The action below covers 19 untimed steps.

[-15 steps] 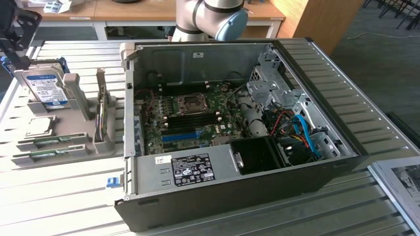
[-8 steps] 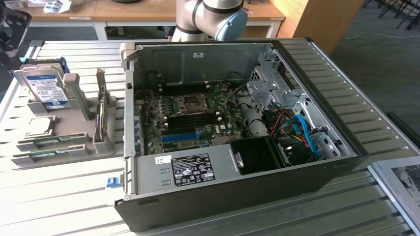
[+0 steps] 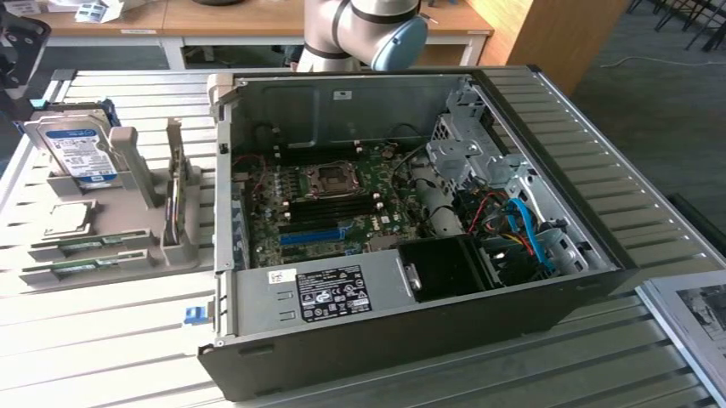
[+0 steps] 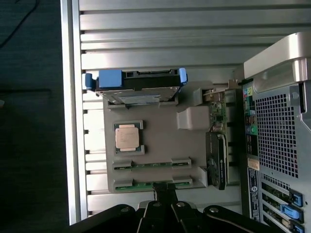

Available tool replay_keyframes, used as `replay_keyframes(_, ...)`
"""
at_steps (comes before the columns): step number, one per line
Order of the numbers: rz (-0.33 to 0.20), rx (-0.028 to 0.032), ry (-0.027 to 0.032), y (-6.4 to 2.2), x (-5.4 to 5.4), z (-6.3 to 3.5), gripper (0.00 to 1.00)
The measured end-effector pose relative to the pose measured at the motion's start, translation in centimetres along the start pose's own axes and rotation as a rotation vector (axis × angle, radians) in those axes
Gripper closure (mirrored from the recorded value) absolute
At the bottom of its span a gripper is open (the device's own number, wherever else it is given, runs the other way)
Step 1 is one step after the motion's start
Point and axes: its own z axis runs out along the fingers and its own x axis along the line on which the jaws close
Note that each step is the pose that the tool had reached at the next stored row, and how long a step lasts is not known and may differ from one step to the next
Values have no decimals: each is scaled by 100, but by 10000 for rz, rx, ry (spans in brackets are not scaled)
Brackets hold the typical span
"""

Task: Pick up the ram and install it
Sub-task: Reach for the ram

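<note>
The slatted metal table carries everything. The biggest thing on it is the open computer case, lying on its side with the motherboard exposed and the blue slot near the board's six o'clock edge. The robot arm shows at twelve o'clock of the case in the exterior view.

With the case as the dial's centre in that view, the grey parts tray sits at nine o'clock, just beside the case wall. On the tray, a hard drive stands on edge at twelve o'clock and a processor chip lies flat near the middle. Two green sticks lie one after the other towards six o'clock.

The gripper hangs above the tray with its fingers pressed together and nothing between them. In the wrist view its tip lines up with the middle of the outermost stick.

That stick is the ram, also seen in the exterior view. It rests in its cradle, not yet lifted, with a grey block at each end and its middle span bare. The second stick lies just beside it, towards the processor.

The ram looks light, thin and stiff. It is probably brittle if twisted, and its chips and contact edge are easily marked. The bare middle span seems the best place to hold it, pinched across its thin faces and kept square to the slot
</note>
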Motion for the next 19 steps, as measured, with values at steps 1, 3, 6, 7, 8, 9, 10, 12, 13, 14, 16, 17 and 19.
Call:
replay_keyframes(1,0,0,0,-1,11,0,90)
replay_keyframes(3,0,0,0,-2,35,-1,90)
replay_keyframes(6,-1,0,-1,-4,48,-1,90)
replay_keyframes(7,-1,0,0,-4,48,-1,90)
replay_keyframes(8,-1,0,0,-4,48,-1,90)
replay_keyframes(9,0,0,0,-4,49,-2,90)
replay_keyframes(10,0,0,0,-4,49,-1,90)
replay_keyframes(12,2,0,0,-5,50,-2,90)
replay_keyframes(13,2,0,1,-9,50,-2,90)
replay_keyframes(14,-1,-1,0,-14,48,-2,90)
replay_keyframes(16,0,0,0,-26,47,-2,90)
replay_keyframes(17,0,0,0,-33,46,-3,90)
replay_keyframes(19,0,0,0,-47,45,-3,90)
